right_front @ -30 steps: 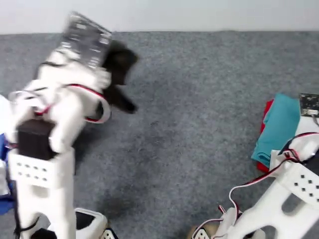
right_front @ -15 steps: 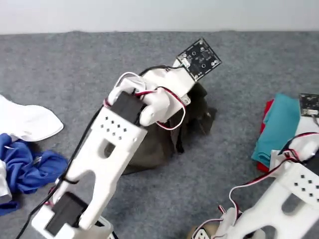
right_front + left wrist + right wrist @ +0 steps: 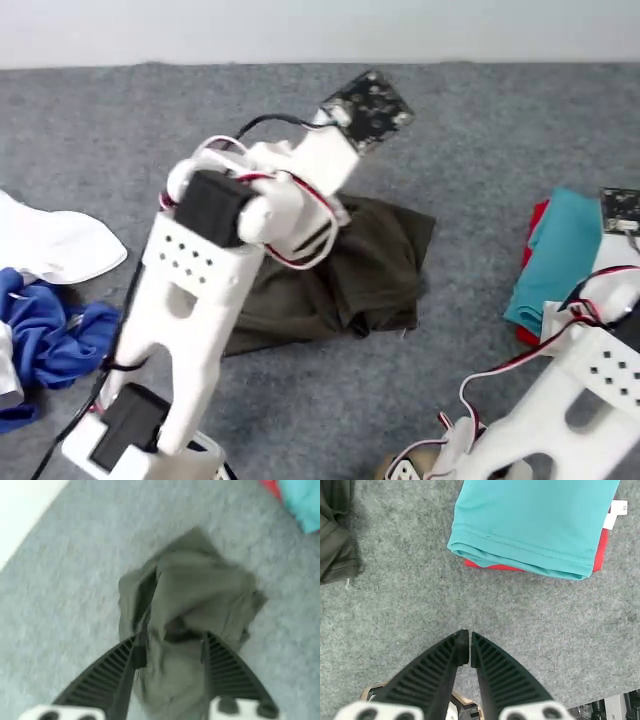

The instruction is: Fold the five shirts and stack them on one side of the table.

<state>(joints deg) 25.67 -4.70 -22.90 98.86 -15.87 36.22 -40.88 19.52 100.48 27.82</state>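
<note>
A dark olive shirt (image 3: 350, 275) lies crumpled in the middle of the grey table (image 3: 480, 150). My left arm (image 3: 270, 200) hangs over the shirt's left part. In the left wrist view my left gripper (image 3: 171, 642) stands part open well above the olive shirt (image 3: 195, 585), with the cloth lying below its fingers. A folded teal shirt (image 3: 560, 260) rests on a folded red shirt (image 3: 535, 225) at the right edge. My right gripper (image 3: 470, 644) is shut and empty over bare table, close to the teal shirt (image 3: 535, 525) and the red shirt (image 3: 490, 566).
A white shirt (image 3: 55, 240) and a crumpled blue shirt (image 3: 55, 340) lie unfolded at the table's left edge. The right arm's base (image 3: 560, 410) stands at the front right. A pale wall borders the table's far edge.
The left arm swung from the far left to the middle with the olive shirt. The shirt now lies spread on the table, and the arm has drawn back slightly left. The right arm kept still.
</note>
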